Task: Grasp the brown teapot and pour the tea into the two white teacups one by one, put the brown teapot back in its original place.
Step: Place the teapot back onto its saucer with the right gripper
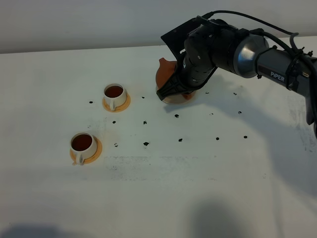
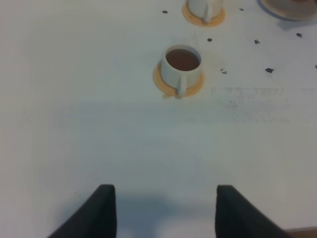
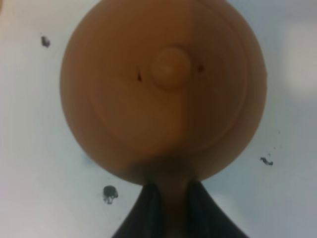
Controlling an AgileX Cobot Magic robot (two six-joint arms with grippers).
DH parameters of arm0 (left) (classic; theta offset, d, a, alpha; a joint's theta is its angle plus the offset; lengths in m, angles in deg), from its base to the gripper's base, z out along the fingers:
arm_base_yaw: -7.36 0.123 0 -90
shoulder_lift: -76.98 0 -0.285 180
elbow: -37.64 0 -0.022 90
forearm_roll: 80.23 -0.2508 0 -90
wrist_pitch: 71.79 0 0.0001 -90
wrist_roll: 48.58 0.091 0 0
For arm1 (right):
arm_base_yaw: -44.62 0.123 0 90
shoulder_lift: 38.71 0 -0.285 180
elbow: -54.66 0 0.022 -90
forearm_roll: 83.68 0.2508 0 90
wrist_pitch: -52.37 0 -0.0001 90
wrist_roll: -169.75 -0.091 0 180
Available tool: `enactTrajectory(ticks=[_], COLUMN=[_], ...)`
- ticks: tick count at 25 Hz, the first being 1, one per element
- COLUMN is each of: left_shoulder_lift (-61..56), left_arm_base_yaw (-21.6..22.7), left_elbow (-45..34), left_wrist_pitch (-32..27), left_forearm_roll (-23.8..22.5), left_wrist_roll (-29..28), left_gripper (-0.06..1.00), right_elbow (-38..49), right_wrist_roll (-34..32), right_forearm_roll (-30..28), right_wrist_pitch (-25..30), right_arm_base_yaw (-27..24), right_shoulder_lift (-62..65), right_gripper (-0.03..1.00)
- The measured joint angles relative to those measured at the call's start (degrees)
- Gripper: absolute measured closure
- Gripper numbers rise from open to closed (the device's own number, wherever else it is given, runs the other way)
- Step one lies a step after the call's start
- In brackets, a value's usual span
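The brown teapot [image 1: 165, 73] is at the back of the table, largely hidden by my right arm. My right gripper [image 1: 174, 87] is shut on its handle. In the right wrist view the teapot [image 3: 163, 89] fills the frame lid-up, and the gripper [image 3: 171, 208] pinches the handle. A pale coaster edge [image 1: 179, 97] shows under the pot; I cannot tell if the pot touches it. Two white teacups [image 1: 114, 94] [image 1: 82, 145] on orange saucers hold dark tea. The left wrist view shows the near cup [image 2: 182, 67] and my open, empty left gripper [image 2: 166, 213].
Small dark specks [image 1: 146, 144] lie scattered over the white table [image 1: 208, 188] between the cups and the teapot. The far cup [image 2: 203, 7] and the coaster's rim [image 2: 285, 11] show at the top edge of the left wrist view.
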Motion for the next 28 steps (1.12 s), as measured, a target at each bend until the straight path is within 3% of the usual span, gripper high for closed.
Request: enactTrajectory(ticks=[22, 25, 28], left_shoulder_lift=[0.0, 0.0, 0.0], left_arm_base_yaw=[0.0, 0.0, 0.0], left_elbow=[0.0, 0.0, 0.0], left_wrist_pitch=[0.0, 0.0, 0.0], left_forearm_roll=[0.0, 0.0, 0.0], left_wrist_roll=[0.0, 0.0, 0.0], left_gripper=[0.51, 0.51, 0.51], right_elbow=[-0.1, -0.1, -1.1], right_wrist_roll=[-1.1, -1.5, -2.3], right_forearm_roll=[1.6, 1.7, 1.7], right_wrist_pitch=[-3.6, -4.1, -4.0], right_arm_base_yaw=[-1.9, -2.0, -2.0], right_shoulder_lift=[-3.4, -3.4, -3.4], right_gripper=[0.85, 0.79, 0.62])
